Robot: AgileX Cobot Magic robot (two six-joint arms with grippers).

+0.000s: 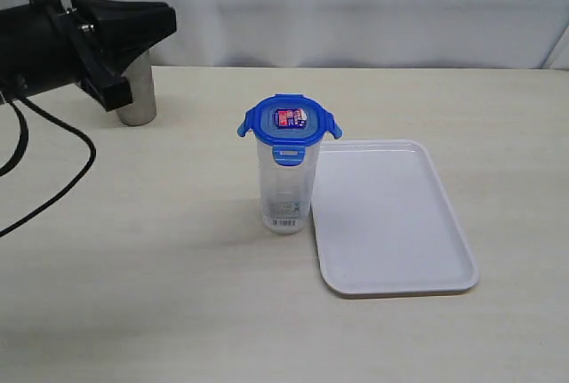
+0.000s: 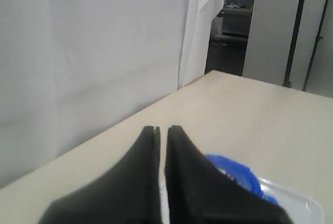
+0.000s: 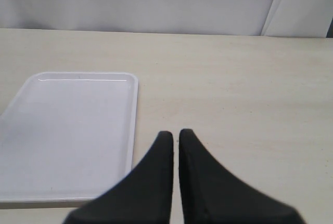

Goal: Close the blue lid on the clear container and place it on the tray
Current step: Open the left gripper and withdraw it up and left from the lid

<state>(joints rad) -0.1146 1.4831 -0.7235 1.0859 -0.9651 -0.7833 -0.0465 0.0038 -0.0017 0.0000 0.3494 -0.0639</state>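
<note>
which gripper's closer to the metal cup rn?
Left. The left gripper hangs right at the metal cup, overlapping it in the exterior view. The right gripper sits beyond the tray, on the side away from the cup, outside that view.

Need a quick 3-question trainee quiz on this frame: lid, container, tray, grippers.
1. True or false: the clear container stands on the tray.
2. Pick one. The blue lid is: A) lying on the tray, B) seated on top of the container, C) hanging from a gripper.
3. One word: is the right gripper open or shut?

Key: 1 false, it stands beside the tray; 2 B; 3 shut.
</note>
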